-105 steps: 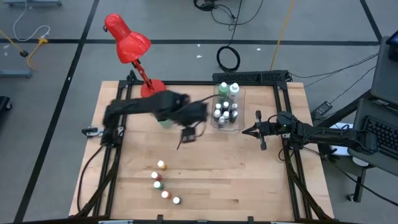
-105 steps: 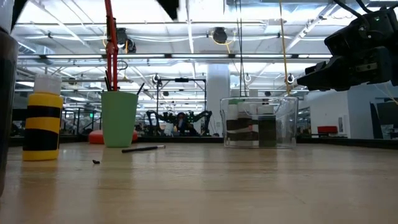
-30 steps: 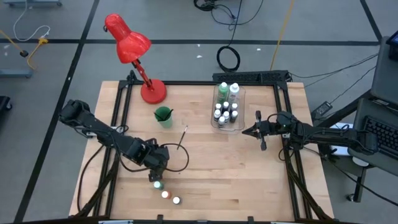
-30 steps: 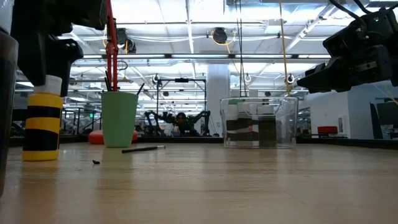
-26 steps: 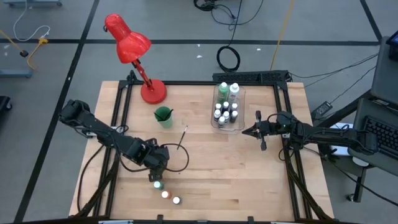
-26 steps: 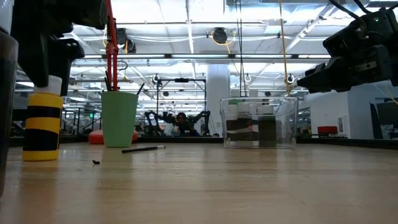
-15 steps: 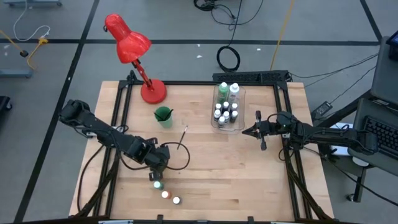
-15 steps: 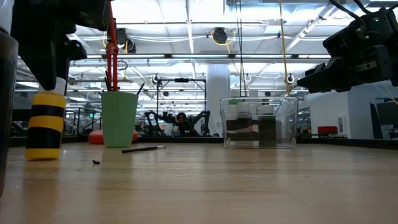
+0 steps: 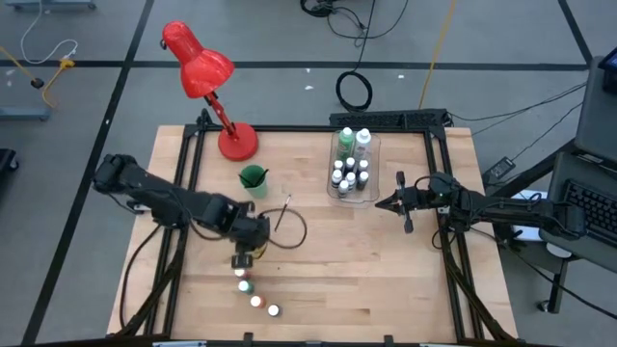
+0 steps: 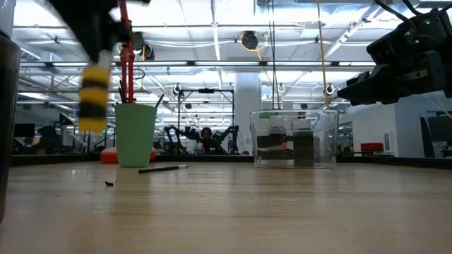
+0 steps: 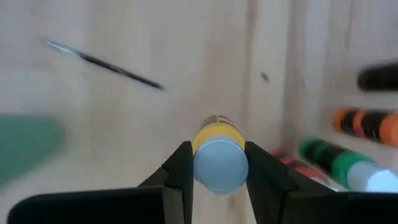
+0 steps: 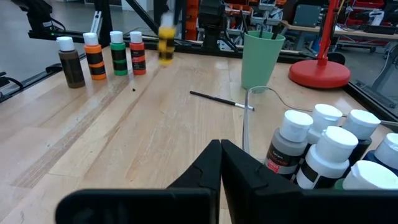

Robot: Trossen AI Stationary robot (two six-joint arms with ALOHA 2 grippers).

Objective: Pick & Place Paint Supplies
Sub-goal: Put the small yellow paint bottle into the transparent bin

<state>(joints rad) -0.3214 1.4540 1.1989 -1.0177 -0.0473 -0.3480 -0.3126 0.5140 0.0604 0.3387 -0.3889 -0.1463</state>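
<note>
Left gripper: the left gripper (image 11: pixel 214 171) is clamped on a tiny yellow paint bottle with a black band and white cap (image 11: pixel 217 155), one dark finger on each side of the cap; the high view puts it (image 9: pixel 246 253) over the front-left part of the table.
Held bottle: lifted clear of the wooden table top (image 10: pixel 282 212); in the low view it (image 10: pixel 94 99) hangs blurred in the air just beside the green plastic cup (image 10: pixel 135 134).
Right gripper: the right gripper (image 12: pixel 220 163) has its fingers pressed together and empty; it (image 9: pixel 396 203) hovers just to the right of the clear plastic bin (image 9: pixel 351 166).
Row of bottles left on table: four tiny white-capped bottles, brown (image 12: pixel 69 61), orange (image 12: pixel 94 56), green (image 12: pixel 118 53) and red (image 12: pixel 136 53), stand side by side near the table's front-left edge.
Bin contents: several white-capped bottles (image 12: pixel 329 158) stand upright inside, with two larger bottles, green (image 9: pixel 345 140) and white (image 9: pixel 362 141), at its far end.
Loose paintbrush: a thin dark paintbrush (image 12: pixel 221 100) lies flat on the wood near the cup, between cup and bin.
Cup: upright, with dark brush handles (image 12: pixel 273 29) sticking out of it.
Lamp: red desk lamp (image 9: pixel 198 60) with its round base at the table's far-left corner, behind the cup.
</note>
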